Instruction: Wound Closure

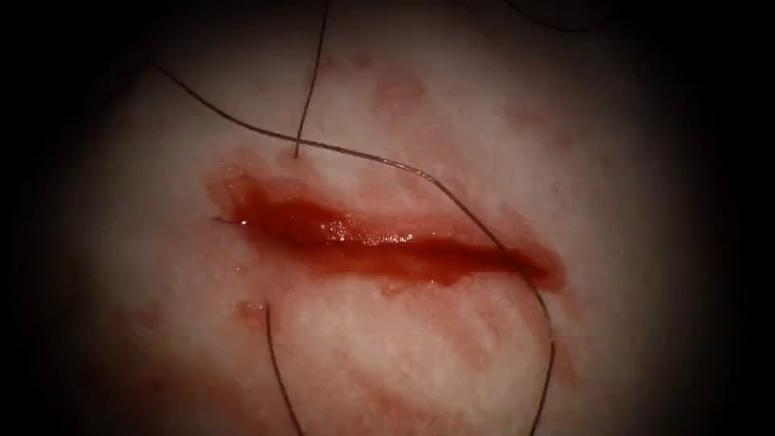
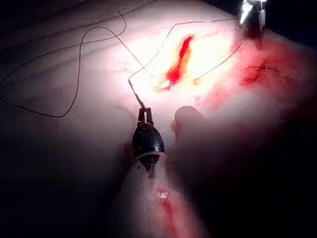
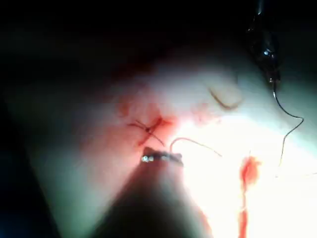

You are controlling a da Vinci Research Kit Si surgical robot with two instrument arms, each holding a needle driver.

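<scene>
The cut (image 1: 387, 242) lies across the tissue (image 1: 387, 355), wet with red fluid. Thread (image 1: 484, 234) crosses it and enters the tissue at the cut's left end (image 1: 296, 153). My left tool (image 2: 145, 115) is away from the cut, shut on the near end of a thin dark curved piece that I take for the needle (image 2: 136, 94), clear of the tissue. Thread (image 2: 163, 39) trails from its far end. The left tool (image 3: 267, 54) also hangs over the tissue in the right wrist view. A thread arc (image 3: 198, 144) starts beside my right tool (image 3: 161, 157).
An earlier stitch with short cut ends (image 3: 148, 129) sits in a red patch near the right tool. A long slack loop of thread (image 2: 74, 94) lies on the pale tissue beside the left tool. Red smears (image 1: 468, 339) stain the tissue around the cut.
</scene>
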